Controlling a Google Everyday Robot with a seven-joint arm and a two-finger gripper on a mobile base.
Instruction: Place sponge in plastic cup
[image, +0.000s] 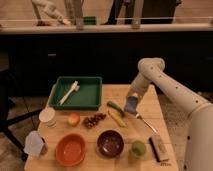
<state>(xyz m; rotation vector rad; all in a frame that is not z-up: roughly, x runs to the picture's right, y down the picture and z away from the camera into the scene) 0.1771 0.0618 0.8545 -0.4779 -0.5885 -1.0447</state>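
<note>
My gripper (131, 106) hangs at the end of the white arm, over the right middle of the wooden table (150, 102). It is shut on the sponge (131, 105), a small blue-grey pad held above the tabletop beside the banana (117, 119). The plastic cup (138, 148) is a small lime-green cup standing upright near the table's front edge, right of the dark bowl (110, 143). It stands well in front of the gripper, towards the camera, and apart from it.
A green tray (90, 102) holding a white utensil (68, 92) sits at the back left. A dark brush block (158, 148) lies right of the cup, a fork (145, 122) behind it. An orange bowl (70, 150), a pale jug (35, 143), a white container (47, 116), grapes (94, 120) and a round fruit (73, 119) fill the left.
</note>
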